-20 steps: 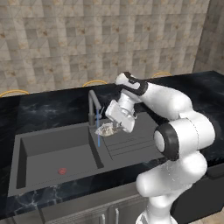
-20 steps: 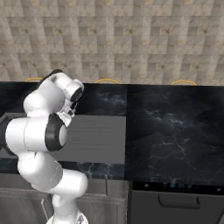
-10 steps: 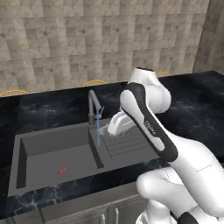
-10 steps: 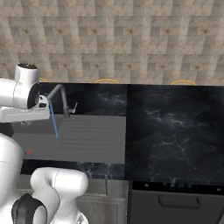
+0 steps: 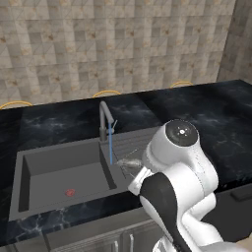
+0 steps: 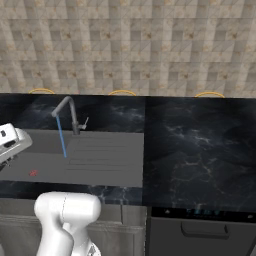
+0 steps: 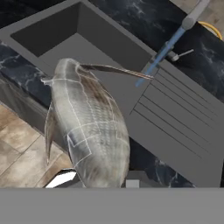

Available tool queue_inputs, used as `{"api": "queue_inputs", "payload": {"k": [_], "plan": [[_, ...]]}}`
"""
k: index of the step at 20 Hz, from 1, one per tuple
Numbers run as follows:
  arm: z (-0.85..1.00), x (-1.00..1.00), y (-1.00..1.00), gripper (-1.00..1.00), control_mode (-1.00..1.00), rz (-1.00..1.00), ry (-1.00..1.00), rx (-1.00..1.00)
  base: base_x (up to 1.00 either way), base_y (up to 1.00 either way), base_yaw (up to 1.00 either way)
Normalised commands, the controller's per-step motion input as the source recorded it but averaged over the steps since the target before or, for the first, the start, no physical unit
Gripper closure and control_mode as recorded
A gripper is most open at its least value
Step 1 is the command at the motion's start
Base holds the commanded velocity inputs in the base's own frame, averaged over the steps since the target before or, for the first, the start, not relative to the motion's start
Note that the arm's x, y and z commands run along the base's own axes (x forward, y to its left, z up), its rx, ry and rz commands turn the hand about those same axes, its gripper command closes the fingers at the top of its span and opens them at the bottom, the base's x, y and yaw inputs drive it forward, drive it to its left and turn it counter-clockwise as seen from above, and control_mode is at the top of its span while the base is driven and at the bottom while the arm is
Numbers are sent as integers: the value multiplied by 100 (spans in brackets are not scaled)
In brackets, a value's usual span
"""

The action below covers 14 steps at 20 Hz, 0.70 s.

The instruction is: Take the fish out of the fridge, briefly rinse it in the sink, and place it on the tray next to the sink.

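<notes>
**Fish held in the tool over the front edge of the sink**

In the hand view the fish (image 7: 87,131) fills the foreground, gripped at its near end by the tool (image 7: 98,180), whose jaws stand narrow and closed on the body. Its long axis runs away from the hand along the tool's line, the far end pointing toward the sink (image 7: 74,39) basin. A thin fin juts from its upper side toward the blue stream of water (image 7: 159,54) falling from the faucet (image 7: 192,15). The grey, scale-patterned flank faces the camera. Beneath the fish lie the front rim of the sink, the dark marbled surface (image 7: 22,72) and, lower, a strip of wooden floor (image 7: 19,148).

In the left base view the fish (image 5: 129,164) shows as a pale shape just left of the arm's big white joint, at the basin's right front corner beside the ridged drainboard (image 5: 133,142). The faucet (image 5: 105,118) runs, its stream dropping into the basin just beside the fish.
</notes>
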Motion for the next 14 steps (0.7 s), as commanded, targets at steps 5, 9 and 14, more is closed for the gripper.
{"api": "queue_inputs", "payload": {"k": [5, 9, 14], "plan": [[0, -21, 0, 100, -100, 0, -9, 0, 0, 0, 0], [0, -47, 36, 100, -100, 0, -25, 0, 0, 0, 0], [0, 0, 0, 100, 100, 0, 0, 0, -9, 99, -4]]}}
